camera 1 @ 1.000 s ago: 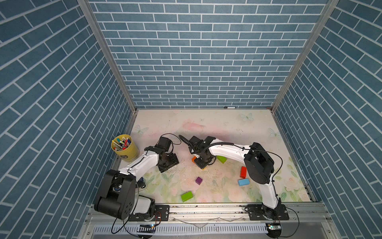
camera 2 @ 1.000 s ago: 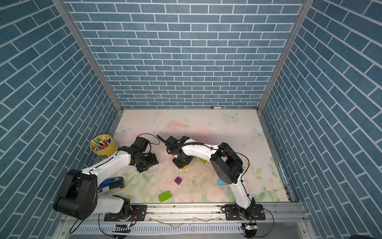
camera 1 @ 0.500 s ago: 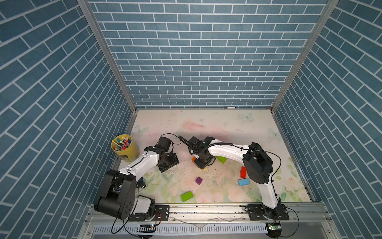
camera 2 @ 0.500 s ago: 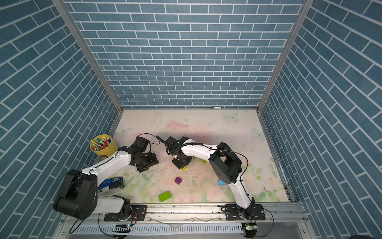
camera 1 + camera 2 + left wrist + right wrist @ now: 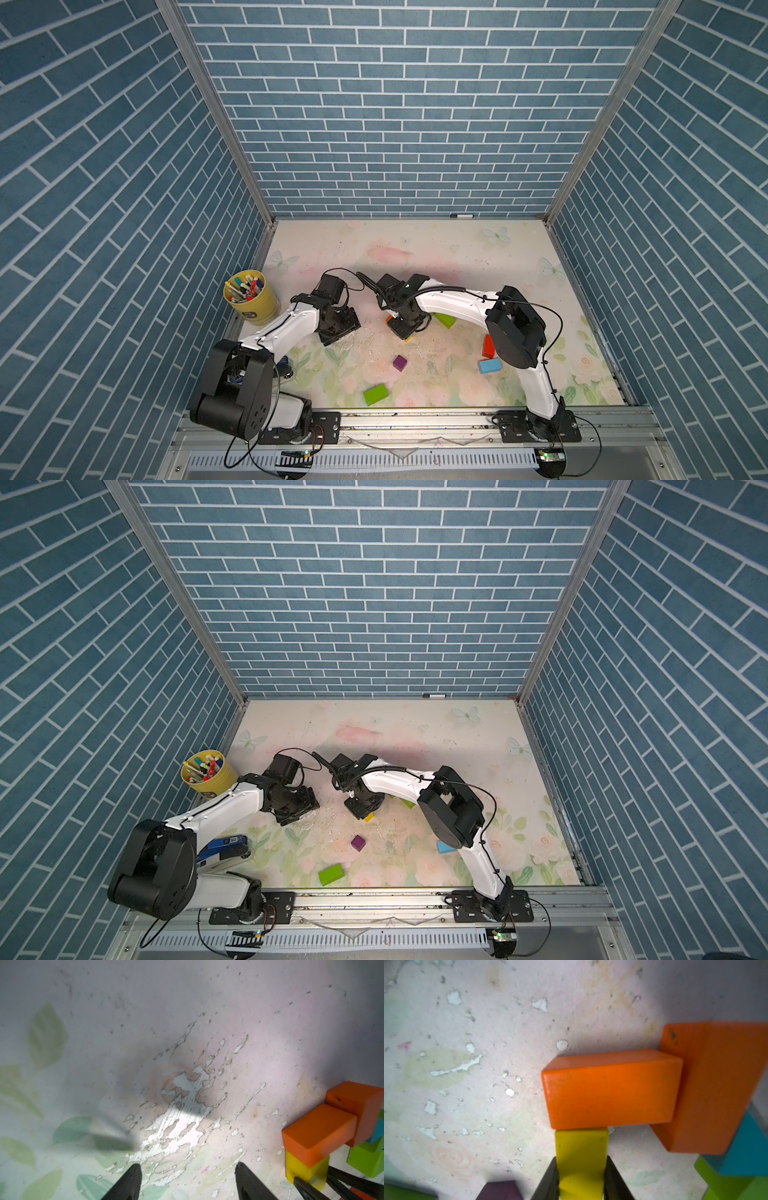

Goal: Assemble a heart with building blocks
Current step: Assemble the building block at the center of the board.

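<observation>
Right gripper (image 5: 581,1160) pinches a glossy yellow rectangular block (image 5: 581,1145) against a glossy orange brick (image 5: 610,1088), likely building the heart; left gripper (image 5: 188,1167) spread, empty.

Caught an orange brick (image 5: 610,1088), a second orange brick (image 5: 720,1084), a yellow brick (image 5: 581,1147) and a teal triangle (image 5: 749,1147). Caught, lower centre in a top view, a purple cube (image 5: 400,363), lime-green brick (image 5: 376,393), red brick (image 5: 487,347) and light-blue brick (image 5: 489,366) on a pastel flower-and-leaf table (image 5: 436,249).

Jaws spread over scuffed mat (image 5: 187,1022); orange block (image 5: 318,1134) touches yellow block (image 5: 301,1169).
</observation>
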`<state>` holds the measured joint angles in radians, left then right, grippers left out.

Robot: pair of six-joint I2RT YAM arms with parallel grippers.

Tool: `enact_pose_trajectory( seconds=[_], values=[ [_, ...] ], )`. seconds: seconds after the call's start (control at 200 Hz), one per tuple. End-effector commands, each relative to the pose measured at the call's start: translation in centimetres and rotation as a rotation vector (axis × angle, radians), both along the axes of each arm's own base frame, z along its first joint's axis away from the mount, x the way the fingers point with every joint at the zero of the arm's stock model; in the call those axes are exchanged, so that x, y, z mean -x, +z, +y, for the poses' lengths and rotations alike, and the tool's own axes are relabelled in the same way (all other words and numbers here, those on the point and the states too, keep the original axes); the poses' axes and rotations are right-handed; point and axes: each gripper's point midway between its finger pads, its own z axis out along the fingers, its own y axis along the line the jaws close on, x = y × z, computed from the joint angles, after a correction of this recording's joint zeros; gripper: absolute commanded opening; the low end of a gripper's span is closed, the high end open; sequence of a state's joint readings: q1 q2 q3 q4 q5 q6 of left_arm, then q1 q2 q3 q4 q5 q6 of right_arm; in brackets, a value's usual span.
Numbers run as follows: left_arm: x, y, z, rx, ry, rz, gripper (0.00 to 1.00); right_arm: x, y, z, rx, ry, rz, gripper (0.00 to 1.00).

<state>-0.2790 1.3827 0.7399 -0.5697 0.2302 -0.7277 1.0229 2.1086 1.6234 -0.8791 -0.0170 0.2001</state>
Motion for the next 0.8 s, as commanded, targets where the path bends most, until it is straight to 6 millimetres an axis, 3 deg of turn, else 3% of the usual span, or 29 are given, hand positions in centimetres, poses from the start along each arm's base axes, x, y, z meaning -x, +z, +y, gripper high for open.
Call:
enact_pose_trajectory(
  seconds=[0.0,0.125,0.18,0.285,0.35,0.425,0.495,0.59,0.625,0.72,0.795],
  values=[
    [0.5,-0.2,0.3,-0.005,-0.001,0.019,0.74,0.1,1.1,-0.1,0.001,0.031,-0.014,0.39],
    [0.2,0.7,0.3,-0.007,-0.003,0.004,0.74,0.2,2.8,-0.2,-0.031,0.023,-0.024,0.47],
    [0.0,1.3,0.3,-0.008,-0.006,-0.006,0.74,0.4,3.7,-0.4,-0.044,0.010,-0.030,0.55],
    [-0.4,2.4,0.3,-0.019,-0.021,-0.024,0.74,0.2,6.2,-1.1,-0.092,-0.050,-0.066,0.60],
    [-0.7,3.3,0.0,-0.033,-0.046,-0.039,0.76,-1.9,8.7,-3.4,-0.084,-0.175,-0.174,0.60],
    [-1.1,4.5,-1.5,-0.073,-0.131,-0.067,0.79,-4.8,12.1,-8.2,-0.079,-0.405,-0.287,0.60],
    [-1.4,5.6,-4.6,-0.116,-0.260,-0.080,0.79,-6.5,14.4,-14.0,-0.078,-0.645,-0.335,0.61],
    [-1.7,7.0,-10.3,-0.151,-0.448,-0.105,0.80,-6.5,15.7,-20.8,-0.008,-0.867,-0.369,0.62],
    [-1.6,7.2,-12.6,-0.169,-0.519,-0.107,0.80,-6.2,15.8,-23.0,0.030,-0.928,-0.378,0.63],
    [-0.8,7.6,-19.0,-0.188,-0.697,-0.126,0.95,-5.0,14.9,-27.5,0.085,-1.086,-0.356,0.64],
    [0.5,7.6,-24.3,-0.167,-0.828,-0.129,0.97,-3.8,13.9,-30.3,0.085,-1.198,-0.313,0.64]
  ],
)
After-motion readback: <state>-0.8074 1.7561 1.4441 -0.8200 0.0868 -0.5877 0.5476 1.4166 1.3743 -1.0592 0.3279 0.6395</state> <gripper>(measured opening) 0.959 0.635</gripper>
